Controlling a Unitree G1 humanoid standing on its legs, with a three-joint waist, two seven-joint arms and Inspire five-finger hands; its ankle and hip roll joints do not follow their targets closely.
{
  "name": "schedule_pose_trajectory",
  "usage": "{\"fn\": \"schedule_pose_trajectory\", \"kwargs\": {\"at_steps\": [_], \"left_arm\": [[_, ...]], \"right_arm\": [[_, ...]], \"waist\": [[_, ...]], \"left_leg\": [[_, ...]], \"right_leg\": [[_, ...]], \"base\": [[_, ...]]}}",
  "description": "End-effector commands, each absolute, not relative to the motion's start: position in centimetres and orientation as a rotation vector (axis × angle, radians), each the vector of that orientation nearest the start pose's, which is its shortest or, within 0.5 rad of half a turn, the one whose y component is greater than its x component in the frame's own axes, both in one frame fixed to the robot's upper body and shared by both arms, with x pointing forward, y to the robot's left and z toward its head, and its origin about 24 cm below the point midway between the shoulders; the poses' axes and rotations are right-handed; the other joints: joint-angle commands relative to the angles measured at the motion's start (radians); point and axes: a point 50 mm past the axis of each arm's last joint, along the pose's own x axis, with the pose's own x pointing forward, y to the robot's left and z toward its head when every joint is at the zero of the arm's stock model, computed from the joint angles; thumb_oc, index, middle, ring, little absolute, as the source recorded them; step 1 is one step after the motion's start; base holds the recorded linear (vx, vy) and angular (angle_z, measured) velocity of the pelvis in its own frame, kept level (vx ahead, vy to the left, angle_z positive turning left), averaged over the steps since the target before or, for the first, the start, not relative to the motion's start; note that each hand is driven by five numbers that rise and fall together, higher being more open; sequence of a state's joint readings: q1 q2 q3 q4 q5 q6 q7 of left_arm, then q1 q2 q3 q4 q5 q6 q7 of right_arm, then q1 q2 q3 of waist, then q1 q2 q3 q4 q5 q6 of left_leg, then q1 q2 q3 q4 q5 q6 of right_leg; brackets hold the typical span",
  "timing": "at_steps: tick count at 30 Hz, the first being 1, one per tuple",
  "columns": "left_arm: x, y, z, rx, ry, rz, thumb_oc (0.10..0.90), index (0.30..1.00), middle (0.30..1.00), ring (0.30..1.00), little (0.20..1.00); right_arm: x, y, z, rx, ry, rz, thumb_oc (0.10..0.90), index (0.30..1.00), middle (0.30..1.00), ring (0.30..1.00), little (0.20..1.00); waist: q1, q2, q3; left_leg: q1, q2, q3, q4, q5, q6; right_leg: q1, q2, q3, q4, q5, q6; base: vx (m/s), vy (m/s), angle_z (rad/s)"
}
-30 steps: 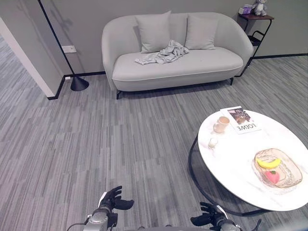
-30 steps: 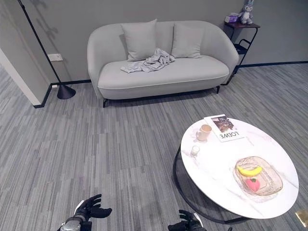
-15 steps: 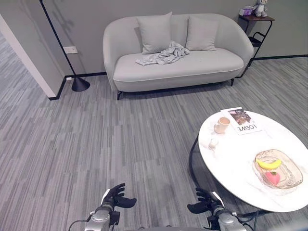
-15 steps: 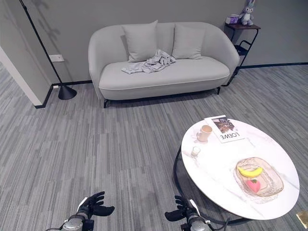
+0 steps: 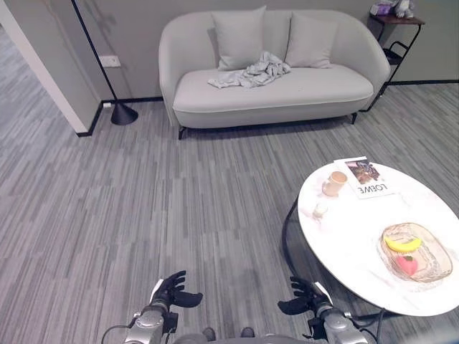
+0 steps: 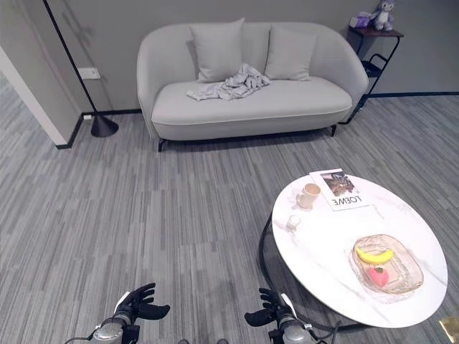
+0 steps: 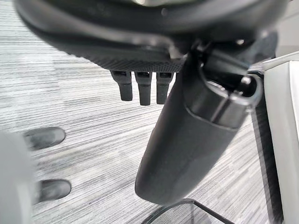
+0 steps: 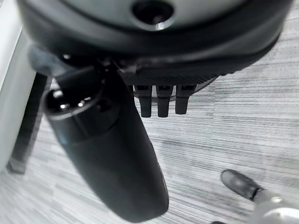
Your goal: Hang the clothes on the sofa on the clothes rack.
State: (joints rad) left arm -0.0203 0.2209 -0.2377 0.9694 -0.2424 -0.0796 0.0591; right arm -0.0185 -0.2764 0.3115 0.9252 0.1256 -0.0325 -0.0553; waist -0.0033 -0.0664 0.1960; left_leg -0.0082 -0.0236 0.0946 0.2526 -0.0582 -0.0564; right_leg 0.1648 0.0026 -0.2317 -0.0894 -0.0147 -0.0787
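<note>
The clothes (image 5: 251,72) lie in a crumpled grey heap on the seat of the sofa (image 5: 272,97), near the back, just in front of the left pillow (image 5: 240,37). A second pillow (image 5: 311,41) leans against the sofa back to the right of the heap. The sofa is light grey and stands against the far wall.

A thin black floor lamp (image 5: 123,113) stands on the floor to the left of the sofa, with its round base near the wall. A small dark side shelf (image 5: 399,36) stands at the right end of the sofa, with a soft toy (image 6: 379,13) on top.

A round white table (image 5: 358,244) stands on the grey floor, well apart from the sofa and nearer to the robot, on its right. On the table sit a cup (image 5: 333,182), a magazine (image 5: 364,177) just beside the cup, a small glass (image 5: 319,211), and a clear dish (image 5: 416,252). A banana (image 5: 400,244) and a pink fruit (image 5: 407,264) lie in the dish.

The left robot hand (image 5: 170,292) is low down, far from the clothes. Its fingers are straight and loose, and it holds nothing. The right robot hand (image 5: 304,297) is low down too, close to the near edge of the table. Its fingers are also loose and it holds nothing.
</note>
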Motion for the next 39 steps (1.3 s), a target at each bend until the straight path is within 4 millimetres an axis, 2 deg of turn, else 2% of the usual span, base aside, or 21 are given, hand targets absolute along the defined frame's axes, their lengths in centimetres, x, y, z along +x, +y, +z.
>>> {"fn": "schedule_pose_trajectory", "kwargs": {"at_steps": [1, 5, 9, 13, 14, 15, 16, 18, 20, 21, 23, 24, 25, 28, 30, 31, 33, 36, 37, 38, 39], "left_arm": [[20.4, 18.9, -10.7, 0.111, 0.679, 0.012, 0.800, 0.900, 0.900, 0.900, 0.900], [20.5, 18.7, -10.6, 0.116, 0.668, -0.002, 0.800, 0.900, 0.900, 0.900, 0.900], [20.8, 18.9, -10.1, 0.119, 0.638, 0.000, 0.800, 0.900, 0.900, 0.900, 0.900], [20.2, 19.2, -10.4, 0.121, 0.646, 0.012, 0.800, 0.900, 0.900, 0.900, 0.900], [19.9, 19.5, -10.4, 0.128, 0.647, 0.013, 0.800, 0.900, 0.900, 0.900, 0.900], [19.9, 19.5, -10.4, 0.128, 0.647, 0.013, 0.800, 0.900, 0.900, 0.900, 0.900], [20.1, 19.5, -10.1, 0.126, 0.636, 0.006, 0.800, 0.900, 0.900, 0.900, 0.900], [20.7, 19.6, -9.4, 0.123, 0.599, -0.005, 0.800, 0.900, 0.900, 0.900, 0.900], [20.8, 19.7, -9.4, 0.135, 0.605, -0.006, 0.800, 0.900, 0.900, 0.900, 0.900], [21.0, 20.0, -9.3, 0.140, 0.603, 0.000, 0.800, 0.900, 0.900, 0.900, 0.900], [21.1, 20.0, -9.2, 0.135, 0.598, 0.004, 0.800, 0.900, 0.900, 0.900, 0.900], [21.1, 20.0, -9.1, 0.118, 0.592, 0.002, 0.800, 0.900, 0.900, 0.900, 0.900], [21.1, 20.0, -9.1, 0.118, 0.592, 0.002, 0.800, 0.900, 0.900, 0.900, 0.900], [20.9, 20.5, -8.9, 0.086, 0.575, 0.031, 0.800, 0.900, 0.900, 0.900, 0.900], [20.7, 20.7, -9.2, 0.119, 0.594, 0.031, 0.800, 0.900, 0.900, 0.900, 0.900], [20.4, 20.8, -9.4, 0.099, 0.601, 0.042, 0.800, 0.900, 0.900, 0.900, 0.900], [20.0, 20.3, -9.7, 0.092, 0.611, 0.024, 0.800, 0.900, 0.900, 0.900, 0.900], [19.7, 19.3, -10.1, 0.059, 0.626, -0.015, 0.800, 0.900, 0.900, 0.900, 0.900], [19.7, 19.3, -10.1, 0.059, 0.626, -0.015, 0.800, 0.900, 0.900, 0.900, 0.900], [19.7, 18.9, -9.9, 0.043, 0.615, -0.041, 0.800, 0.900, 0.900, 0.900, 0.900], [19.2, 18.8, -9.7, 0.006, 0.613, -0.057, 0.800, 0.900, 0.900, 0.900, 0.900]], "right_arm": [[18.5, -22.4, -11.3, -0.361, 0.774, 0.031, 0.800, 0.900, 0.900, 0.900, 0.900], [18.1, -22.5, -11.7, -0.345, 0.802, 0.020, 0.800, 0.900, 0.900, 0.900, 0.900], [18.6, -22.3, -11.5, -0.364, 0.793, 0.040, 0.800, 0.900, 0.900, 0.900, 0.900], [18.0, -21.9, -11.9, -0.348, 0.808, 0.054, 0.800, 0.900, 0.900, 0.900, 0.900], [17.3, -21.8, -12.2, -0.331, 0.825, 0.058, 0.800, 0.900, 0.900, 0.900, 0.900], [17.3, -21.8, -12.2, -0.331, 0.825, 0.058, 0.800, 0.900, 0.900, 0.900, 0.900], [17.1, -22.0, -12.3, -0.335, 0.831, 0.060, 0.800, 0.900, 0.900, 0.900, 0.900], [17.7, -22.3, -11.7, -0.335, 0.799, 0.048, 0.800, 0.900, 0.900, 0.900, 0.900], [17.9, -22.5, -11.5, -0.337, 0.790, 0.040, 0.800, 0.900, 0.900, 0.900, 0.900], [18.1, -22.4, -11.3, -0.323, 0.778, 0.034, 0.800, 0.900, 0.900, 0.900, 0.900], [18.1, -22.4, -11.3, -0.316, 0.777, 0.032, 0.800, 0.900, 0.900, 0.900, 0.900], [18.6, -22.5, -10.9, -0.320, 0.754, 0.041, 0.800, 0.900, 0.900, 0.900, 0.900], [18.6, -22.5, -10.9, -0.321, 0.754, 0.041, 0.800, 0.900, 0.900, 0.900, 0.900], [19.0, -22.1, -10.3, -0.300, 0.714, 0.049, 0.800, 0.900, 0.900, 0.900, 0.900], [18.7, -22.0, -10.6, -0.312, 0.734, 0.058, 0.800, 0.900, 0.900, 0.900, 0.900], [18.6, -21.7, -10.7, -0.309, 0.740, 0.071, 0.800, 0.900, 0.900, 0.900, 0.900], [17.9, -22.0, -11.1, -0.311, 0.760, 0.067, 0.800, 0.900, 0.900, 0.900, 0.900], [17.4, -23.0, -11.2, -0.325, 0.779, 0.050, 0.800, 0.900, 0.900, 0.900, 0.900], [17.4, -23.0, -11.2, -0.325, 0.779, 0.050, 0.800, 0.900, 0.900, 0.900, 0.900], [17.2, -23.2, -11.1, -0.317, 0.778, 0.042, 0.800, 0.900, 0.900, 0.900, 0.900], [17.0, -24.0, -10.8, -0.293, 0.769, 0.010, 0.800, 0.900, 0.900, 0.900, 0.900]], "waist": [[0.009, -0.011, 0.035], [0.032, -0.016, 0.007], [0.063, 0.001, -0.021], [0.068, -0.006, -0.067], [0.066, -0.030, -0.087], [0.067, -0.028, -0.089], [0.069, -0.035, -0.087], [0.056, -0.037, -0.048], [0.048, -0.025, -0.038], [0.029, -0.004, -0.020], [0.019, 0.005, -0.016], [-0.002, 0.028, -0.005], [-0.003, 0.029, -0.003], [-0.042, 0.017, 0.018], [-0.053, 0.015, 0.021], [-0.050, 0.011, 0.016], [-0.057, 0.017, 0.007], [-0.079, 0.036, -0.005], [-0.079, 0.036, -0.005], [-0.078, 0.037, -0.005], [-0.064, 0.033, 0.014]], "left_leg": [[-0.176, 0.104, -0.042, 0.350, 0.144, -0.018], [-0.256, 0.108, 0.020, 0.061, 0.116, -0.008], [-0.259, 0.114, 0.021, -0.328, 0.226, -0.039], [-0.220, 0.092, 0.044, -0.322, 0.271, -0.025], [-0.180, 0.046, 0.061, -0.316, 0.247, 0.005], [-0.182, 0.048, 0.061, -0.316, 0.247, 0.005], [-0.157, 0.025, 0.068, -0.309, 0.220, 0.033], [-0.060, -0.027, 0.082, -0.293, 0.141, 0.099], [-0.026, -0.030, 0.086, -0.303, 0.121, 0.114], [0.051, -0.023, 0.086, -0.324, 0.087, 0.122], [0.079, -0.020, 0.081, -0.328, 0.074, 0.120], [0.138, -0.004, 0.070, -0.338, 0.031, 0.106], [0.141, -0.002, 0.068, -0.338, 0.031, 0.105], [0.255, 0.005, 0.049, -0.340, -0.070, 0.057], [0.288, 0.009, 0.053, -0.340, -0.096, 0.047], [0.317, 0.011, 0.052, -0.340, -0.116, 0.029], [0.357, 0.034, 0.027, -0.333, -0.114, 0.017], [0.284, 0.107, -0.014, -0.083, 0.023, -0.028], [0.283, 0.107, -0.014, -0.082, 0.023, -0.028], [0.234, 0.126, -0.019, 0.055, 0.108, -0.041], [0.129, 0.162, -0.021, 0.338, 0.230, -0.051]], "right_leg": [[0.062, -0.010, 0.048, 0.080, -0.126, 0.070], [0.112, -0.021, 0.066, 0.038, -0.156, 0.099], [0.179, -0.018, 0.098, 0.020, -0.187, 0.134], [0.185, -0.059, 0.128, 0.067, -0.190, 0.170], [0.155, -0.112, 0.142, 0.198, -0.093, 0.215], [0.152, -0.110, 0.143, 0.198, -0.091, 0.215], [0.112, -0.136, 0.145, 0.326, -0.021, 0.237], [-0.026, -0.199, 0.136, 0.674, 0.215, 0.253], [-0.078, -0.208, 0.121, 0.759, 0.252, 0.247], [-0.166, -0.262, 0.049, 0.809, 0.193, 0.239], [-0.193, -0.273, 0.014, 0.772, 0.161, 0.229], [-0.259, -0.276, -0.055, 0.606, 0.085, 0.216], [-0.255, -0.275, -0.057, 0.603, 0.086, 0.216], [-0.324, -0.184, -0.017, 0.038, 0.145, 0.271], [-0.371, -0.177, -0.011, 0.002, 0.158, 0.290], [-0.392, -0.177, -0.072, 0.002, 0.150, 0.303], [-0.346, -0.155, -0.088, 0.002, 0.175, 0.278], [-0.285, -0.101, -0.011, 0.002, 0.172, 0.228], [-0.286, -0.102, -0.012, 0.002, 0.172, 0.228], [-0.250, -0.085, -0.005, 0.002, 0.155, 0.201], [-0.169, -0.059, -0.005, 0.002, 0.106, 0.141]], "base": [[0.23, -0.142, 0.31], [0.36, 0.050, 0.08], [0.47, 0.122, -0.21], [0.56, 0.192, -0.67], [0.40, 0.147, -0.37], [0.56, 0.220, -0.38], [0.42, 0.215, -0.21], [0.53, 0.301, -0.03], [0.35, 0.167, 0.07], [0.49, 0.102, 0.20], [0.51, 0.016, 0.31], [0.36, -0.076, 0.30], [0.52, -0.146, 0.25], [0.61, -0.252, -0.10], [0.51, -0.174, 0.05], [0.57, -0.198, 0.18], [0.70, -0.310, 0.22], [0.59, -0.373, 0.54], [0.33, -0.266, 0.97], [0.53, -0.460, 0.60], [0.53, -0.460, 0.12]]}}
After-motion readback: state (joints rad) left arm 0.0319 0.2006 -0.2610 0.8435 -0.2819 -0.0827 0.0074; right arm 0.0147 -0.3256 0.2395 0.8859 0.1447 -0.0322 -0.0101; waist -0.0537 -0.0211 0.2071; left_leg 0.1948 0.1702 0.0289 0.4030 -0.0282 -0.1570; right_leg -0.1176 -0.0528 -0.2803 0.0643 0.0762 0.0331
